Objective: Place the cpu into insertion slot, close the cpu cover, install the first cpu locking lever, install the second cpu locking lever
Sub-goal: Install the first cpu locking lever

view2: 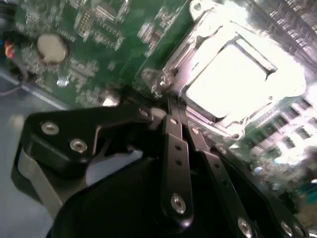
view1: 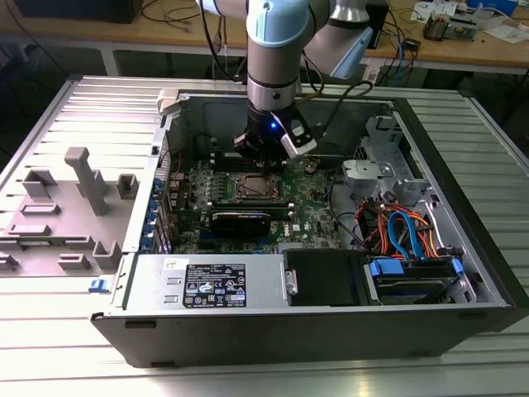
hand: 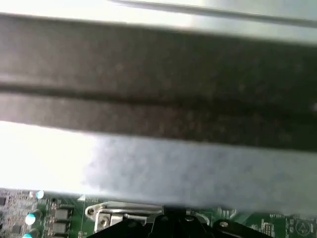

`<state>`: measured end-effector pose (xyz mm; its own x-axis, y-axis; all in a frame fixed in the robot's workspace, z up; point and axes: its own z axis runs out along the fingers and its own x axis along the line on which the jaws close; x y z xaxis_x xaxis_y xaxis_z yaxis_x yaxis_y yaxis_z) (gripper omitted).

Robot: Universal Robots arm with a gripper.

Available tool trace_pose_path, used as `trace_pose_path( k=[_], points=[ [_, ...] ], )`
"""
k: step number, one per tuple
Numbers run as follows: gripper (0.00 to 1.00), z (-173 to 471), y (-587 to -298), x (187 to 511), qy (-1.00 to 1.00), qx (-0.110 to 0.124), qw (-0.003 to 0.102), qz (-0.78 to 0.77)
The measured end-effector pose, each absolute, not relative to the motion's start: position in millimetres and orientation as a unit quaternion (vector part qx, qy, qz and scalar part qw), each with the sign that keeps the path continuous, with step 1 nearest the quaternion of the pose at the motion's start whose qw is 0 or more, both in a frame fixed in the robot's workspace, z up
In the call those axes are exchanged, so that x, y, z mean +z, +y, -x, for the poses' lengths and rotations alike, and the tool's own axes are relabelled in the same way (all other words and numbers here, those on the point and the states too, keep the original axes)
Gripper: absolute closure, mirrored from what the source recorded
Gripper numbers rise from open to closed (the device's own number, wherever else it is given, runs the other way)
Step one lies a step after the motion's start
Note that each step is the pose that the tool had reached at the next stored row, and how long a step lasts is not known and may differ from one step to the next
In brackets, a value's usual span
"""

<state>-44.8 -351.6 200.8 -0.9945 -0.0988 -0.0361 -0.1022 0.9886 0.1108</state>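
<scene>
**A:** So we've got a workshop with wooden benches along the back, and an open PC case lying on a ribbed metal table. A grey plastic fixture sits off to the exterior view's left, right beside the case. Where's the cpu?

**B:** We see the cpu already seated in the insertion slot on the green motherboard, its metal top glaring bright in the second wrist view. The cpu cover looks laid down around it, framing the chip.

**A:** And the gripper?

**B:** The gripper hangs right at the socket's edge, black fingers pressed together, nothing pinched that we can make out. Whether the tips actually touch a lever, we can't tell. In the exterior view it's just behind the socket.
</scene>
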Motion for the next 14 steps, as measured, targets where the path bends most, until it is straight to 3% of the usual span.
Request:
trace_pose_path(
  k=[3,14],
  points=[
    [0.89,44.4,-351.5,201.0,0.996,0.065,0.015,0.050],
    [0.89,44.4,-351.8,209.3,0.997,0.064,0.015,0.050]
  ],
)
